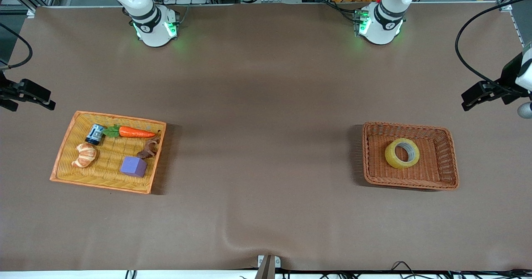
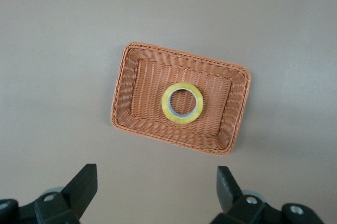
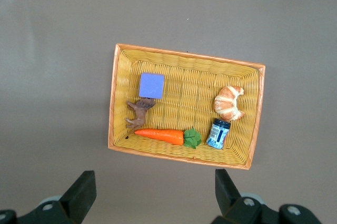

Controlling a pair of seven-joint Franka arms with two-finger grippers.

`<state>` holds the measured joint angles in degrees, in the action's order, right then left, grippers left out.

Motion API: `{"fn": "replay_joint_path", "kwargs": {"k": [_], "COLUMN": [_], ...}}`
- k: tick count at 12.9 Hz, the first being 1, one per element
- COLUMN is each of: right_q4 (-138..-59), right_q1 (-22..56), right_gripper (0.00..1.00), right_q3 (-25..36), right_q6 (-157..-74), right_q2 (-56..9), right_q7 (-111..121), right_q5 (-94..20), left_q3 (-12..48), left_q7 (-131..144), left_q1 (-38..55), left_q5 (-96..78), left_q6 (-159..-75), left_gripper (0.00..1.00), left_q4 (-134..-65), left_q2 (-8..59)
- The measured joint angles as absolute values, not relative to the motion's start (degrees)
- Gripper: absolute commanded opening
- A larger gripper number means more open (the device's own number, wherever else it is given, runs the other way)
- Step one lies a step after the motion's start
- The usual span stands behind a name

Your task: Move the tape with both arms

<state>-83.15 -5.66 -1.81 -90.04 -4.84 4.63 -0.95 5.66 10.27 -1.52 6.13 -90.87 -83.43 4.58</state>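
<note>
Front view: tape (image 1: 402, 153) flat in brown basket (image 1: 451, 158), left arm's end of tabletop (image 1: 266, 104). Left tool (image 2: 157, 192) released, high over basket; right tool (image 3: 155, 192) released over yellow basket (image 3: 118, 98), waiting. Advice: descend centred, pinch ring wall, avoid rim.

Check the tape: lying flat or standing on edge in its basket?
Lying flat. The tape shows as a full ring with its core hole facing up, resting on the floor of the brown basket, alone.

We see the tape (image 1: 402, 153), a translucent yellowish roll with a grey-white core, lying flat with its hole facing up. It rests near the middle of a brown wicker basket (image 1: 449, 162) toward the left arm's end of the counter (image 1: 266, 104).
</note>
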Motion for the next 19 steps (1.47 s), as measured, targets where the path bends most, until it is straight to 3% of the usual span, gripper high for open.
{"fn": "replay_joint_path", "kwargs": {"k": [8,19], "right_q4": [-80.6,-79.9], "right_q1": [-5.7,-5.8], "right_gripper": [1.00,1.00], "right_q3": [-1.7,-1.3], "right_q6": [-81.4,-81.1], "right_q2": [-4.7,-4.7], "right_q7": [4.6,4.6], "right_q5": [-1.0,-1.0], "left_q3": [1.7,3.7], "left_q7": [7.5,6.8], "left_q1": [0.1,1.5], "left_q5": [2.9,3.3], "left_q6": [-90.9,-90.3], "left_gripper": [1.00,1.00], "left_q4": [-89.9,-90.5], "left_q2": [-1.4,-1.7]}}
